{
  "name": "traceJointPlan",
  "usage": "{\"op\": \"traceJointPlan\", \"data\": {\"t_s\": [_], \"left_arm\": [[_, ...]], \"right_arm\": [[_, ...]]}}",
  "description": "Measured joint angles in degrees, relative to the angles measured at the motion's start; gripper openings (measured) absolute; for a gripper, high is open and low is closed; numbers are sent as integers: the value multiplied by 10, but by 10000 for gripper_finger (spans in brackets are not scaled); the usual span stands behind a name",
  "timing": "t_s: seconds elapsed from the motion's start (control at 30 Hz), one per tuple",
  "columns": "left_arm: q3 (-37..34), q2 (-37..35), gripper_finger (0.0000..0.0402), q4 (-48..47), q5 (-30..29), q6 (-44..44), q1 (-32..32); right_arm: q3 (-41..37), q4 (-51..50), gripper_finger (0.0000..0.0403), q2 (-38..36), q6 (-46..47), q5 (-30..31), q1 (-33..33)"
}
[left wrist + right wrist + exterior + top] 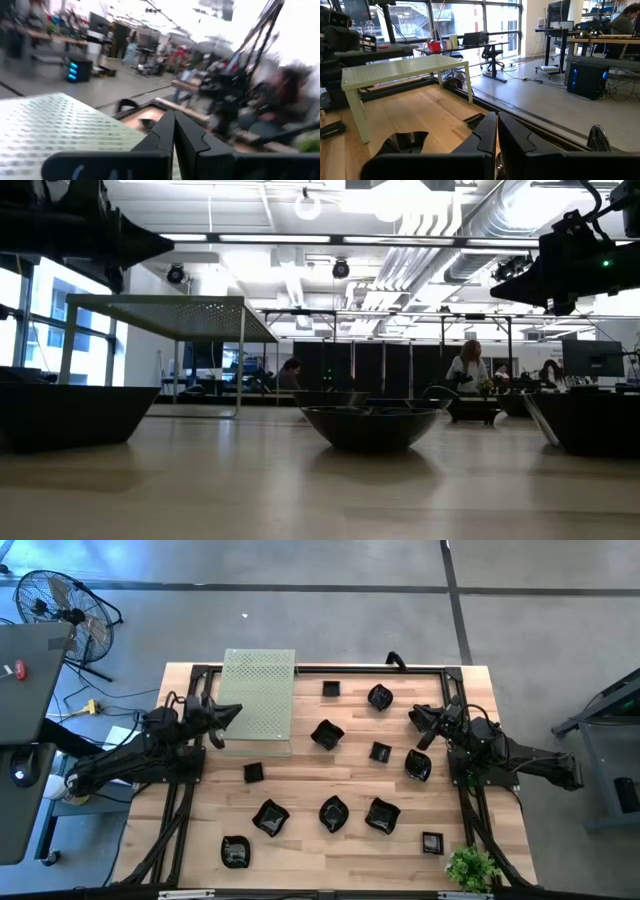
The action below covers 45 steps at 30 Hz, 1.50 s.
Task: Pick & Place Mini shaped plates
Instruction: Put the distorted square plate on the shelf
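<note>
Left end effector (pixel 236 712) clenched, empty, hovered over near edge of pale green perforated board (pixel 258 700). Right end effector (pixel 417 717) clenched, empty, well right of board. Mini shaped plates (pixel 334 812) lay scattered on worktop (pixel 300 855), right of and below board.

Glossy black plates (pixel 333 813) lie on a smooth pale wood table (pixel 320 845); the perforated green board (pixel 257 690) looks matt.

The mini shaped plates (pixel 331 813) are glossy black on a light wood-grain desk (pixel 310 845). The perforated board (pixel 258 698) at the far left is pale green with a regular hole pattern. The plant (pixel 472 867) at the near right is bright green; both arms are dark.
</note>
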Motion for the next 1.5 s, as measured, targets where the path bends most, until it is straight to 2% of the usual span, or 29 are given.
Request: {"op": "traceJointPlan", "data": {"t_s": [0.13, 0.23, 0.43, 0.6, 0.8, 1.0, 1.2, 1.5], "left_arm": [[1, 8, 1, 28, 38, 9, 0], [43, 33, 1, -3, 60, 40, 0], [197, 180, 1, -138, 66, 113, 0], [311, 306, 1, -238, 100, 122, -5], [403, 412, 1, -332, 90, 117, -78], [439, 474, 1, -386, 49, 10, -176], [439, 520, 1, -467, 7, -166, -274], [439, 634, 2, -495, 2, -366, -392]], "right_arm": [[0, 0, 12, 0, 0, 0, 0], [0, 0, 12, 0, 0, 0, 0], [0, 0, 12, 0, 0, 0, 0], [0, 0, 12, 0, 0, 0, 0], [0, 0, 12, 0, 0, 0, 0], [0, 0, 12, 0, 0, 0, 0], [0, 0, 12, 0, 0, 0, 0], [0, 0, 12, 0, 0, 0, 0]]}}
